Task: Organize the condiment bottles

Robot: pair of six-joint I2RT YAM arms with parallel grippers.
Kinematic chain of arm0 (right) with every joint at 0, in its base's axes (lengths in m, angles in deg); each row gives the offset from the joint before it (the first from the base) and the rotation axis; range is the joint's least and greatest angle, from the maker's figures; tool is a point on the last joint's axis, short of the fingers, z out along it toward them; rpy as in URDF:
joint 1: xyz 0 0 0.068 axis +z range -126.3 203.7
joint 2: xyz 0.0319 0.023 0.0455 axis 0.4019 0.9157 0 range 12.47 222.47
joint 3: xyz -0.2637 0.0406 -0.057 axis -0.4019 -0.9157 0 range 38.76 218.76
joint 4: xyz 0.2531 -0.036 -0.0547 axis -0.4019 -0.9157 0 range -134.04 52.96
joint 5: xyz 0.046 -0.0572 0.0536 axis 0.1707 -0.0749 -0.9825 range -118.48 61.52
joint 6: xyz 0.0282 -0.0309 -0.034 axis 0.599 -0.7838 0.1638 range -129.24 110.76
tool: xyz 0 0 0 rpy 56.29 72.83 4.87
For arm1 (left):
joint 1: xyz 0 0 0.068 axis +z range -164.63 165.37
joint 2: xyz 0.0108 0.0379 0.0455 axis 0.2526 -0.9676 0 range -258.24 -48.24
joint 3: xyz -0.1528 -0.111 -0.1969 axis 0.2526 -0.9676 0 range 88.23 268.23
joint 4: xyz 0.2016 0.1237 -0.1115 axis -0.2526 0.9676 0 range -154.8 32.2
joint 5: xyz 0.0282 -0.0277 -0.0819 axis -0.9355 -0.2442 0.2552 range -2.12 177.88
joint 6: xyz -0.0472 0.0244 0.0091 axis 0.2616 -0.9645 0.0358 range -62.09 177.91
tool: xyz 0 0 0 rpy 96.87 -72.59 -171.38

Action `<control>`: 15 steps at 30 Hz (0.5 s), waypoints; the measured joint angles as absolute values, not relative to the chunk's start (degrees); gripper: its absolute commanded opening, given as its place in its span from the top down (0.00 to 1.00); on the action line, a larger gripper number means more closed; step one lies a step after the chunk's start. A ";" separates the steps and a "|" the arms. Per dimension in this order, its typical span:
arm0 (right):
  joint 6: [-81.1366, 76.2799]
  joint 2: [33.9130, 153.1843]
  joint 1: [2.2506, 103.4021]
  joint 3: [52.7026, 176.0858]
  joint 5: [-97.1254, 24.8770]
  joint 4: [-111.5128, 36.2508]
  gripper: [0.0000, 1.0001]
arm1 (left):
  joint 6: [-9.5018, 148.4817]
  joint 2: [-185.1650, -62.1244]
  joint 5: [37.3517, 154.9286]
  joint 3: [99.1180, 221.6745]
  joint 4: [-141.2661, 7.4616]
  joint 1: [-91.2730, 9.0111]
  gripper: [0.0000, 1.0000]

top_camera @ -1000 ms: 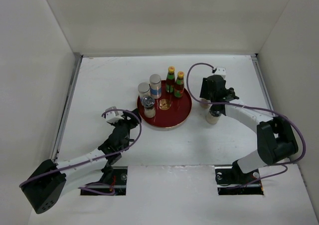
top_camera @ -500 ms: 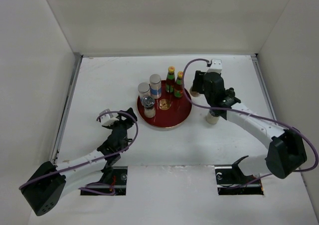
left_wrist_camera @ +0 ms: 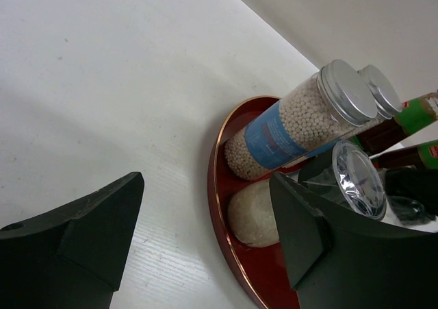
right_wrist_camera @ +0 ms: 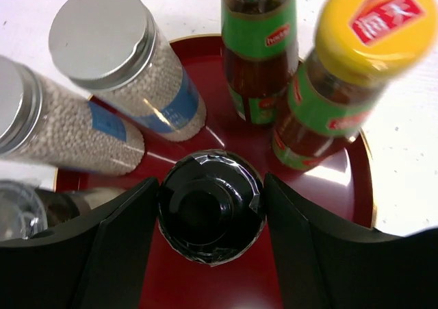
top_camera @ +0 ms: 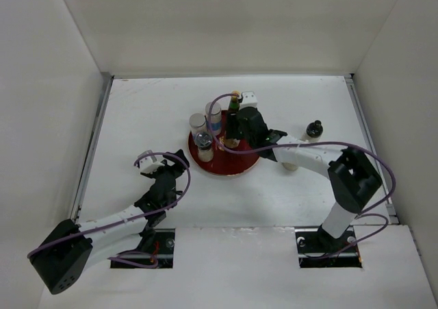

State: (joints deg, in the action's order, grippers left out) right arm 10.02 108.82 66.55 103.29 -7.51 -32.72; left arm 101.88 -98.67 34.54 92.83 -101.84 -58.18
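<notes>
My right gripper [top_camera: 233, 136] hangs over the round red tray [top_camera: 236, 170], shut on a black-capped shaker [right_wrist_camera: 211, 216] with a finger touching each side of its cap. Around it on the tray stand two grey-lidded blue-labelled cylinders [right_wrist_camera: 126, 69] [right_wrist_camera: 41, 124], two red-green sauce bottles with yellow caps [right_wrist_camera: 349, 69] [right_wrist_camera: 259, 48] and a clear-capped shaker [top_camera: 203, 142]. My left gripper [top_camera: 174, 166] is open and empty over the table, just left of the tray rim [left_wrist_camera: 226, 186]. The left wrist view shows a cylinder [left_wrist_camera: 294, 127] and the clear-capped shaker [left_wrist_camera: 356, 179].
A black-capped bottle [top_camera: 314, 129] stands on the table right of the tray. A pale shaker [top_camera: 291, 162] stands partly hidden under my right forearm. White walls enclose the table on three sides.
My right gripper has swung left from the table's right side to above the tray, carrying the black-capped shaker. The bottle at the right has come into view. My left gripper drew back slightly.
</notes>
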 measured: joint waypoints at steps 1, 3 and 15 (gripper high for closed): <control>10.05 109.90 66.55 103.97 -7.53 -32.30 0.47 | 101.88 -98.72 34.56 92.83 -101.84 -58.20 0.27; 10.07 111.49 66.55 104.91 -7.53 -31.80 0.44 | 101.88 -98.96 34.56 92.83 -101.84 -58.20 0.27; 10.50 112.32 67.47 105.57 -8.39 -29.75 0.14 | 101.88 -99.48 34.86 92.83 -101.84 -58.33 0.26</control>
State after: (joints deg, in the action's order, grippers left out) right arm 10.50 112.32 67.47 105.57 -8.39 -29.75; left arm 101.88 -99.48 34.86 92.83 -101.84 -58.33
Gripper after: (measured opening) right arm 0.839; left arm 0.735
